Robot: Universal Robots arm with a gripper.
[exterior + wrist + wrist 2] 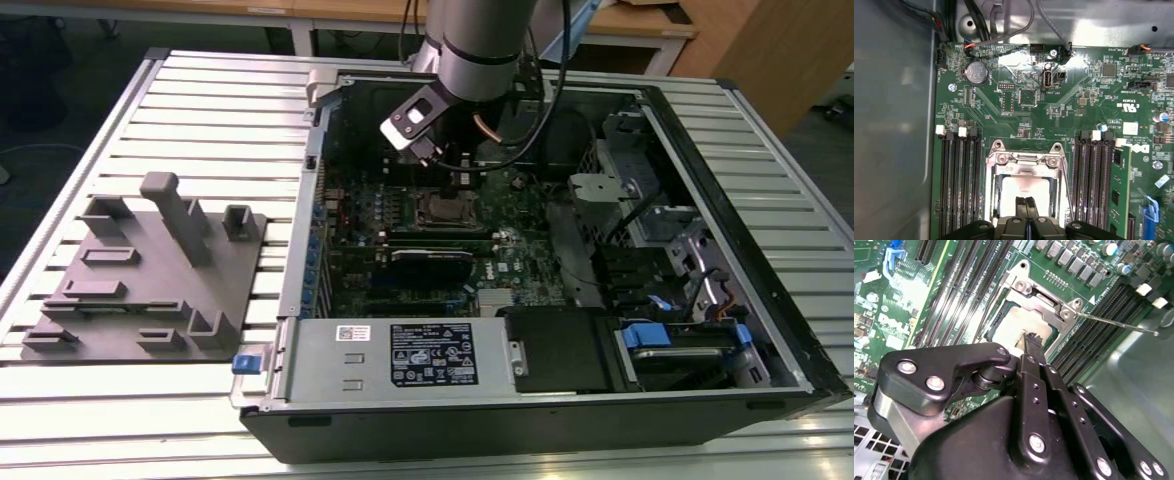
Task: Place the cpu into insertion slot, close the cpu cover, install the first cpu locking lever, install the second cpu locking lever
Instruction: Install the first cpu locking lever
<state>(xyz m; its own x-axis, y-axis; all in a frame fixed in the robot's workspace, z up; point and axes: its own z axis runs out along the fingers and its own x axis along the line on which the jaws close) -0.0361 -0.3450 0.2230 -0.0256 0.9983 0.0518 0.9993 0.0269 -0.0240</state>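
Observation:
The cpu (1019,187) (1010,326) lies pale and flat in the insertion slot (449,211) on the green motherboard. The cpu cover (1024,160) (1041,300), a silvery frame, lies down around it with the chip showing through its window. One thin wire locking lever (1119,324) (1068,180) stands out from the socket, unlatched. My gripper (1026,204) (1032,340) (458,178) is shut with nothing between its black fingers. Its tip hovers just over the edge of the chip's top; I cannot tell whether it touches.
Black memory slots (959,185) (1094,185) flank the socket on both sides. A long black card (430,262), the power supply (400,352) and drive bays (667,250) crowd the open case. A grey fixture plate (147,270) lies on the slatted table at the exterior view's left.

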